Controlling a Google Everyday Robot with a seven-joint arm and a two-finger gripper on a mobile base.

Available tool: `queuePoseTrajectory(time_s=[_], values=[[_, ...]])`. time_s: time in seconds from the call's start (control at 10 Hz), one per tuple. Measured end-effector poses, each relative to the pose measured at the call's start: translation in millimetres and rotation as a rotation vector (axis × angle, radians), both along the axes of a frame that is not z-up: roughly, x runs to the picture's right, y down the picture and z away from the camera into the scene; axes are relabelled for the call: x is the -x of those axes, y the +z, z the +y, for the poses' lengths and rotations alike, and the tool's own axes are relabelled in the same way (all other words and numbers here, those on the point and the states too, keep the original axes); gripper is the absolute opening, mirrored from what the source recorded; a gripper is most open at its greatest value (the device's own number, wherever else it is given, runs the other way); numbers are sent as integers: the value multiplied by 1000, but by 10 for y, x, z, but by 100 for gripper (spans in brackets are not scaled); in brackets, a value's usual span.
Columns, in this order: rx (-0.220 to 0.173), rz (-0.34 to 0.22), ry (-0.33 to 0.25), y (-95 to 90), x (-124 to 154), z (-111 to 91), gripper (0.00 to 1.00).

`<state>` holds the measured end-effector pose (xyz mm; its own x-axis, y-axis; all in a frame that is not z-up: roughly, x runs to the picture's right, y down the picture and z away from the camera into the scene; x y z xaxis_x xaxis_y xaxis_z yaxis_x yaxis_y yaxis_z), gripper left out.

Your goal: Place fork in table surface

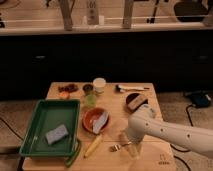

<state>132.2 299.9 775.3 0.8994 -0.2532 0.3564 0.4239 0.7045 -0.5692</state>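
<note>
The fork (119,147) is small and silvery and lies low at the front of the table surface (159,148), its tines pointing left, just right of the yellow stick. My gripper (132,145) is at the fork's handle end, right down at the tabletop, on the end of the white arm (170,132) that reaches in from the right. The arm's bulk hides how the gripper meets the handle. The tabletop is light tan wood with a small dark logo (161,162) at its front right corner.
A green tray (35,148) with a grey sponge (56,133) stands at the left. An orange bowl (92,120), the yellow stick (93,145), a white cup (99,85), a green cup (90,99), a dark bowl (136,101) and a black-headed utensil (131,88) fill the middle and back.
</note>
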Motion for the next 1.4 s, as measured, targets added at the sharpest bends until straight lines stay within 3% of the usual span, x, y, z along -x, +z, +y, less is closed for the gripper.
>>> queuePoseTrajectory(time_s=[0.3, 0.7, 1.1, 1.4], values=[[12, 3, 9, 57, 77, 75, 77], [19, 7, 11, 97, 133, 116, 40], [25, 4, 5, 22, 132, 74, 3], [29, 7, 2, 42, 146, 98, 0]])
